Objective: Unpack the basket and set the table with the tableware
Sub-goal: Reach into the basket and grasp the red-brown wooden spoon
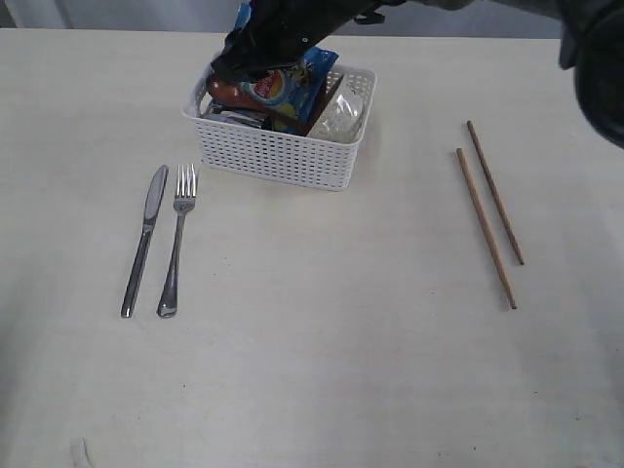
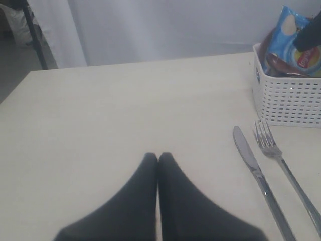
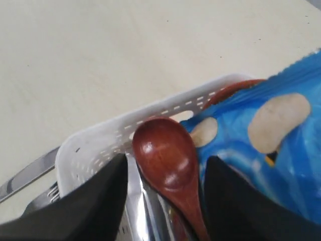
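Observation:
The white basket [image 1: 283, 146] stands at the back middle of the table [image 1: 322, 341]. My right gripper [image 3: 165, 163] reaches into its left end, open, with one finger on each side of the reddish-brown spoon [image 3: 168, 160] and a gap on both sides. A steel piece [image 3: 145, 211] lies under the spoon. The knife [image 1: 146, 239] and fork [image 1: 177, 239] lie side by side in front of the basket on the left. Two chopsticks [image 1: 485, 226] lie on the right. My left gripper [image 2: 158, 156] is shut and empty over bare table, left of the knife [image 2: 256, 173].
A blue chip bag [image 1: 292, 83] stands upright in the basket, pressed against my right gripper's finger [image 3: 235, 201]. A pale bowl-like piece [image 1: 341, 115] sits in the basket's right end. The right arm [image 1: 283, 34] crosses above the basket from the top right.

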Controlling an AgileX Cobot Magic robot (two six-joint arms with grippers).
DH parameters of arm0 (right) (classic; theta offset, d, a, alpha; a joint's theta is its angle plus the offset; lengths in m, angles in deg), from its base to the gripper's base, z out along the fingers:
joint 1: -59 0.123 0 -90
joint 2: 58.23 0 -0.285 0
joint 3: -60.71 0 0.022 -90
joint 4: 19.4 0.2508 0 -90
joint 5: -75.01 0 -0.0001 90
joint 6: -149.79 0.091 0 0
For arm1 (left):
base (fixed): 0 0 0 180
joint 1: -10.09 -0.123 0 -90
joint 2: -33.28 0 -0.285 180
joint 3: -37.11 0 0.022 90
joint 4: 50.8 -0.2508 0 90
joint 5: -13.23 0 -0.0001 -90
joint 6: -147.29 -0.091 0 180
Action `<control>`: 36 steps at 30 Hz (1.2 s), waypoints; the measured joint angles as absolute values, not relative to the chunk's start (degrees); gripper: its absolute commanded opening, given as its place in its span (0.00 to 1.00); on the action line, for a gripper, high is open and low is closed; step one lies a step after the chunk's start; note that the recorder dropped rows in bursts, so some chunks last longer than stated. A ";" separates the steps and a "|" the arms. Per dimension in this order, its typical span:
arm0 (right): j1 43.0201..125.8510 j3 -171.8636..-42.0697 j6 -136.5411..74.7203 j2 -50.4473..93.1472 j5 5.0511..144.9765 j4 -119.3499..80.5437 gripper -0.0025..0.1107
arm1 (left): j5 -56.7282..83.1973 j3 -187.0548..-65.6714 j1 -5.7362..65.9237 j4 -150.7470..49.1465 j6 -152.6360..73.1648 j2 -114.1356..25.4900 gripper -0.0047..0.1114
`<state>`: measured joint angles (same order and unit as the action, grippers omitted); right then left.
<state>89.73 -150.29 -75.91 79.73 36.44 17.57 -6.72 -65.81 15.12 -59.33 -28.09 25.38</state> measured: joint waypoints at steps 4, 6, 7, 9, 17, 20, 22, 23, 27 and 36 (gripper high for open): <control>89.73 -157.31 -73.21 84.66 32.26 17.69 0.43 | -6.72 -65.81 15.12 -59.33 -28.09 25.38 0.04; 89.73 -159.77 -72.17 86.67 31.03 17.69 0.43 | -6.72 -65.81 15.12 -59.33 -28.09 25.38 0.04; 89.73 -160.56 -71.88 87.50 30.76 17.69 0.43 | -6.72 -65.81 15.12 -59.33 -28.09 25.38 0.04; 89.73 -161.74 -71.68 88.67 30.34 17.24 0.43 | -6.72 -65.81 15.12 -59.33 -28.09 25.38 0.04; 89.73 -162.79 -71.07 90.69 30.23 17.01 0.43 | -6.72 -65.81 15.12 -59.33 -28.09 25.38 0.04; 89.73 -162.85 -70.92 90.91 30.23 17.01 0.43 | -6.72 -65.81 15.12 -59.33 -28.09 25.38 0.04; 89.73 -162.85 -70.92 90.91 30.23 17.01 0.43 | -6.72 -65.81 15.12 -59.33 -28.09 25.38 0.04; 89.73 -162.85 -70.88 90.91 30.23 17.01 0.43 | -6.72 -65.81 15.12 -59.33 -28.09 25.38 0.04; 89.73 -163.00 -70.88 90.94 28.96 17.01 0.43 | -6.72 -65.81 15.12 -59.33 -28.09 25.38 0.04; 89.73 -163.16 -70.75 91.04 26.59 17.23 0.53 | -6.72 -65.81 15.12 -59.33 -28.09 25.38 0.04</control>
<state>89.73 -163.16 -70.75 91.04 26.59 17.23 -6.72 -65.81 15.12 -59.33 -28.09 25.38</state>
